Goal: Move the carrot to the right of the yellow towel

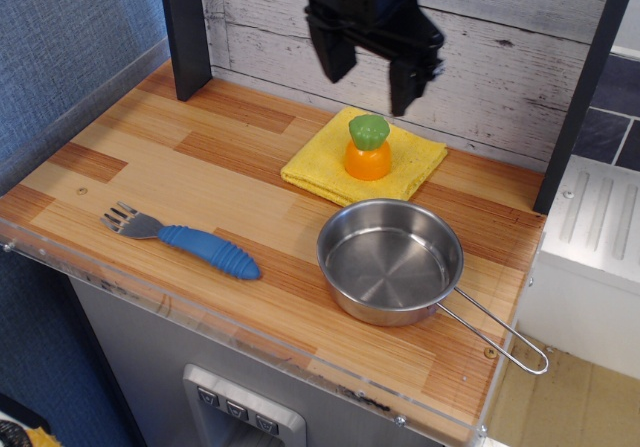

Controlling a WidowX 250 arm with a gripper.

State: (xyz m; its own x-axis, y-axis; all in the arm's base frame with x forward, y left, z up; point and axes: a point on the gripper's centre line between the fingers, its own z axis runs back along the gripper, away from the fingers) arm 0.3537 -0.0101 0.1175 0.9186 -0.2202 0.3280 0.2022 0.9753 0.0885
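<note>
Your gripper [368, 75] hangs spread and empty above the yellow towel [322, 165]; carrot [368, 148] upright on that towel, steel pan [391, 261] just in front.

I'm looking at a mock toy kitchen: a wood-plank laminate worktop [200, 182] edged in clear acrylic, a whitewashed plank back wall [520, 57], a small steel pan [391, 260] and a blue-handled plastic fork [185, 238].

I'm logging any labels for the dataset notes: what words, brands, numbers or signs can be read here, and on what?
None: no readable text shows anywhere.
The carrot, yellow towel, pan, fork and end effector carry no visible markings.
The buttons below the counter edge are too small to read.
</note>
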